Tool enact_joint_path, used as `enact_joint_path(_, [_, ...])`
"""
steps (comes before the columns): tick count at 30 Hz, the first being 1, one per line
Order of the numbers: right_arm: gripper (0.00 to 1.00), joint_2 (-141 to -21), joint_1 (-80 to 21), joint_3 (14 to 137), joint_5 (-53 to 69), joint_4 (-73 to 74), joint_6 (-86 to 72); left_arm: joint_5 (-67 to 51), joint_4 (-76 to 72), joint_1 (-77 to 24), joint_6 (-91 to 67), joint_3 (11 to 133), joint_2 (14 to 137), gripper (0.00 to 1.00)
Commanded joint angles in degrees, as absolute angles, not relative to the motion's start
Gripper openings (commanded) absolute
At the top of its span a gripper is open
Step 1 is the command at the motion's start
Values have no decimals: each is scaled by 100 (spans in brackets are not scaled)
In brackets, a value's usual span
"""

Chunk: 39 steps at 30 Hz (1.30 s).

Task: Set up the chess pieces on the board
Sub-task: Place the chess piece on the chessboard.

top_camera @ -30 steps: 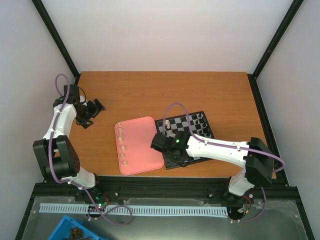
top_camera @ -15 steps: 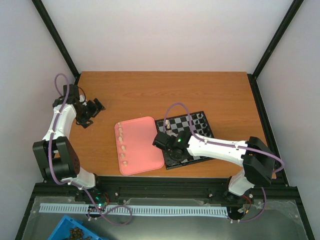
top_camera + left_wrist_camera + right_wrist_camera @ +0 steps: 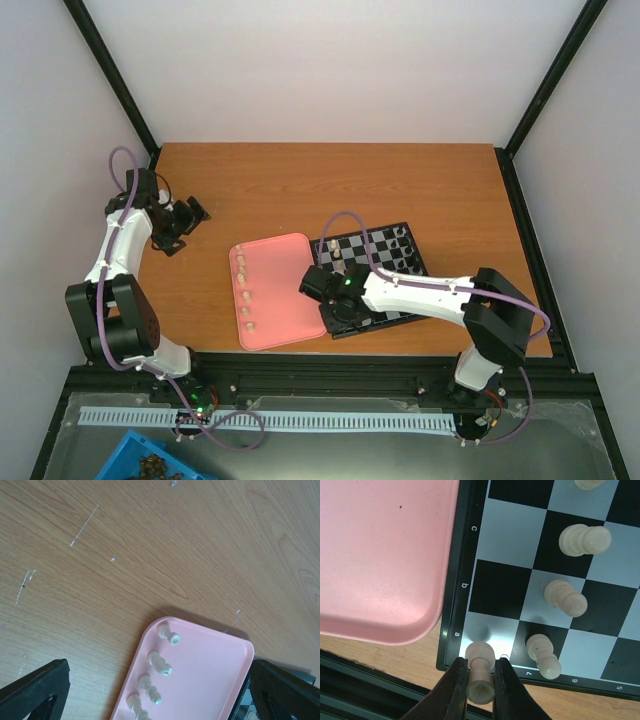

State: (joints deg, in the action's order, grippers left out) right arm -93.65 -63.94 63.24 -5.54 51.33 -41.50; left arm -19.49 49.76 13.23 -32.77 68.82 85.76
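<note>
Our right tool (image 3: pixel 480 680) is closed on a cream piece (image 3: pixel 480 654). Its fingers (image 3: pixel 458 682) pinch the piece's top, and the base points away from the tool onto the board's (image 3: pixel 454 611) corner sq. by the "a" mark; we can't tell if it's touching down. Ahead and to the right of the tool, three pawns (image 3: pixel 565 597) stand in a line, one per sq. The pink tray (image 3: pixel 380 555) lies to the tool's left, just beside the board rim. Our left tool (image 3: pixel 188 228) hangs wide open w/ nothing in it, well apart from the board, over bare tabletop (image 3: pixel 150 545). Betw. its fingers (image 3: pixel 37 685) we see the tray corner w/ a row of pieces (image 3: pixel 160 662).
</note>
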Motion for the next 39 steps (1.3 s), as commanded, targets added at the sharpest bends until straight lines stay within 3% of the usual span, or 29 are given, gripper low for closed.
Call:
enact_joint_path(1, [3, -9488, -6354, 6301, -679, 5037, -4126, -1949, 4940, 1345, -3173, 6930, 8408, 100])
enact_joint_path(24, [8, -9823, -6346, 6311, -727, 5036, -4122, -2002, 4878, 1345, -3169, 6921, 8514, 100])
enact_joint_path(27, [11, -9844, -6350, 6337, -715, 5053, -4102, -2011, 4871, 1345, -3160, 6926, 8540, 100])
enact_joint_path(34, [31, -9450, -6346, 6415, -731, 5027, -3996, -2038, 4853, 1345, -3164, 6934, 8588, 100])
enact_joint_path(39, [34, -9389, -6353, 6824, -847, 5345, -3920, -2058, 4861, 1345, -3173, 7007, 8655, 100])
